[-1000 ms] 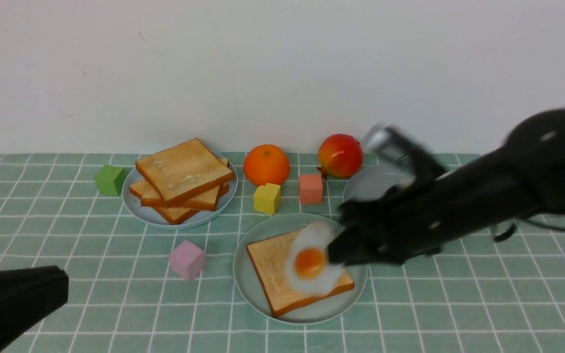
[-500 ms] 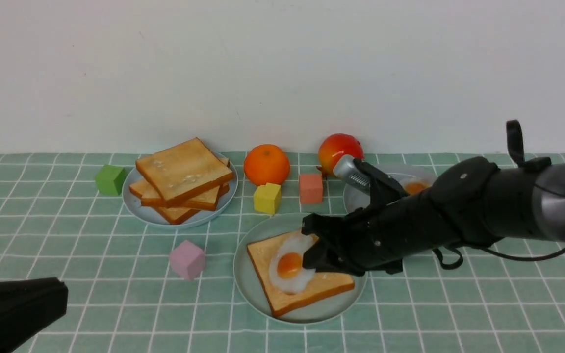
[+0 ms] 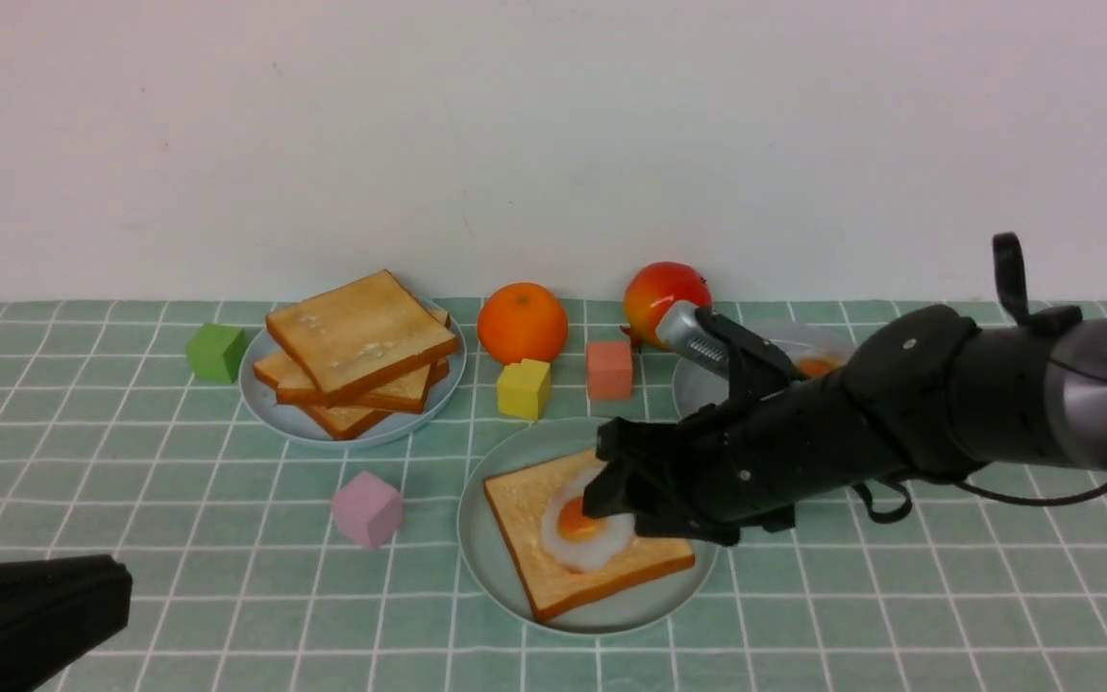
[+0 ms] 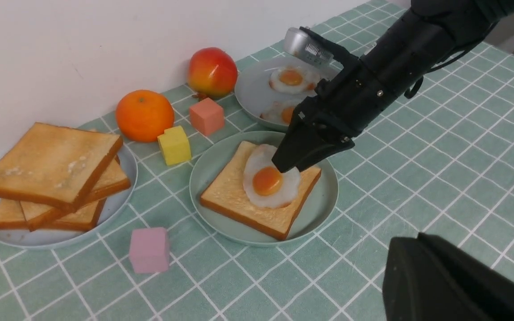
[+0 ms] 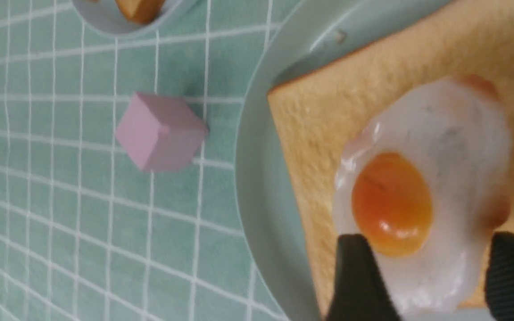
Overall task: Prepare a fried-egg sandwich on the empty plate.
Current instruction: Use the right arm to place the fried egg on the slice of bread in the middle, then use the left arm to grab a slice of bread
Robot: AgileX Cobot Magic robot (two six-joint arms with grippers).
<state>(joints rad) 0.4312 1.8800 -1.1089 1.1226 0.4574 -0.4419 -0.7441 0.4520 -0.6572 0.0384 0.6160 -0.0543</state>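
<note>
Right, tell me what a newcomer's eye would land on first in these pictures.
The black right pincer draws the eye first. It reaches in from the right, open around the edge of a fried egg that lies on a toast slice on the mint-green plate, front and centre. Next come the stack of toast on a paler plate at the rear left, and the orange and red apple by the wall.

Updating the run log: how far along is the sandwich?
Done: bottom toast sits on the mint plate, and the egg lies on it. In hand: right end effector low over the egg, fingers apart on either side. Left: a top slice from the toast stack.
</note>
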